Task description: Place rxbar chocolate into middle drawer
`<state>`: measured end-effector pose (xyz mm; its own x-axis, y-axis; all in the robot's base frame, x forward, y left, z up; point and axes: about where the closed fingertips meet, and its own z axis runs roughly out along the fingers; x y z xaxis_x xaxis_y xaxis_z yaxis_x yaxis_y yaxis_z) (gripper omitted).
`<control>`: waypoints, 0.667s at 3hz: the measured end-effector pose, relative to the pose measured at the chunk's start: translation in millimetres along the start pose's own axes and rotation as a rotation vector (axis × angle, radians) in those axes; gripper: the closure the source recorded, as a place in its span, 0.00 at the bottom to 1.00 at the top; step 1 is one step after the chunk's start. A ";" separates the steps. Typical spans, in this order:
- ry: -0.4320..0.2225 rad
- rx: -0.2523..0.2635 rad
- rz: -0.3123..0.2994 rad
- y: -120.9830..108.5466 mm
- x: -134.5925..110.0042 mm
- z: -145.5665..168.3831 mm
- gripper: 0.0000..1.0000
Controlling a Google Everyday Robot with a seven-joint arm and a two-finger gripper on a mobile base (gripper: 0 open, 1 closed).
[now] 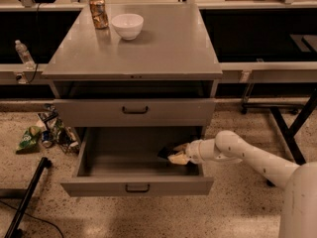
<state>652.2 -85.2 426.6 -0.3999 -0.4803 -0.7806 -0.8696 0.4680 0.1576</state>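
The middle drawer is pulled out open, a wide grey tray with a dark bar handle on its front. My gripper reaches in from the right over the drawer's right half, low above its floor. It is opening to let go of the rxbar chocolate, a small dark flat wrapper sticking out to the left between the pale fingers. My white arm crosses the drawer's right side wall.
The shut upper drawer front sits just above the open one. An orange can and a white bowl stand on the cabinet top. Litter and a black pole lie on the floor at left. A dark table leg stands at right.
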 end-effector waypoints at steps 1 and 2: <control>-0.002 0.017 0.011 2.4 -4.8 -12.8 0.02; -0.083 0.023 0.039 11.5 -20.0 -73.6 0.20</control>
<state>628.9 -124.8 488.5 -0.4073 -0.3985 -0.8218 -0.8464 0.5027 0.1758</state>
